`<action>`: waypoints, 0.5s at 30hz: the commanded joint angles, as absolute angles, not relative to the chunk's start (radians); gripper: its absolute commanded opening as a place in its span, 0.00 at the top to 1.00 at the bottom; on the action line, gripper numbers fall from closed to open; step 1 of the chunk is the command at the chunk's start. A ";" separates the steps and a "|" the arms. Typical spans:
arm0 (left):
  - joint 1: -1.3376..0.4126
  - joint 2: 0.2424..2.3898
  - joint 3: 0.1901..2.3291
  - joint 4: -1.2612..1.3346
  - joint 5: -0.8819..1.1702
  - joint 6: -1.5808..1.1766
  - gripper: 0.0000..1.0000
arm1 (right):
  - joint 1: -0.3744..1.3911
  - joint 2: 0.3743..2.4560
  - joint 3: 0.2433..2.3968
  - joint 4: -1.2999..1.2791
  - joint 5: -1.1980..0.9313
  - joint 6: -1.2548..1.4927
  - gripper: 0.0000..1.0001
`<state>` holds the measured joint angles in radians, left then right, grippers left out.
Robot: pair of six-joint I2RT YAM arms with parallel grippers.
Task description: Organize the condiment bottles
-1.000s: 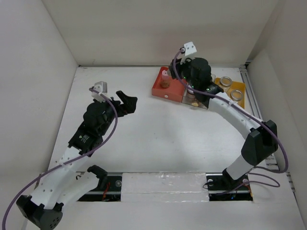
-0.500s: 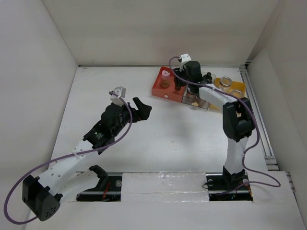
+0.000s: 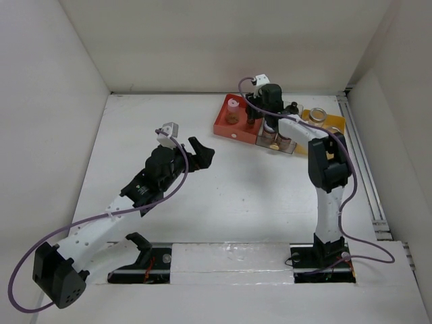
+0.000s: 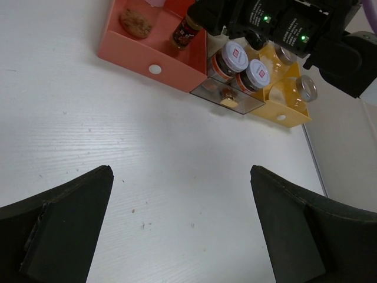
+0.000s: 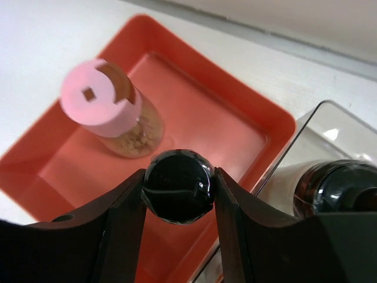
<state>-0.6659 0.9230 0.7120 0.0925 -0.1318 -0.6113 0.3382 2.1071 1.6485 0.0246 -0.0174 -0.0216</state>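
Observation:
My right gripper [image 5: 178,190] is shut on the black cap of a condiment bottle [image 5: 178,186], held upright over the right end of the red tray [image 5: 230,127]. A pink-capped bottle [image 5: 109,109] stands in that tray to its left, also visible from above [image 3: 232,110]. In the clear tray [image 4: 235,101] stand two short bottles with red-and-white lids [image 4: 235,56] and another black-capped bottle [image 5: 339,188]. The yellow tray [image 4: 281,117] holds two clear glass jars [image 4: 306,87]. My left gripper [image 4: 181,177] hangs open and empty over bare table, well short of the trays.
The three trays sit side by side at the back right, close to the rear wall. White walls enclose the table on the left, back and right. A metal rail [image 3: 361,162] runs along the right edge. My right arm [image 3: 327,169] stands tall in front of the trays.
My right arm has folded upright and its gripper has come down with the black-capped bottle over the red tray. My left arm has reached forward and to the right, still open.

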 commanded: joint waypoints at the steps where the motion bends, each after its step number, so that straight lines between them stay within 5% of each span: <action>1: -0.667 0.930 0.701 0.146 -0.137 -0.617 0.00 | 0.325 2.134 1.703 0.048 -0.046 -0.006 0.60; 6: -0.667 0.930 0.701 0.146 -0.146 -0.626 0.00 | 0.325 2.155 1.703 0.048 -0.046 -0.006 0.52; 10: -0.667 0.939 0.701 0.146 -0.146 -0.626 0.00 | 0.325 2.146 1.703 0.048 -0.055 0.003 0.27; 15: -0.667 0.948 0.712 0.137 -0.146 -0.626 0.00 | 0.325 2.051 1.683 0.048 -0.087 0.003 0.10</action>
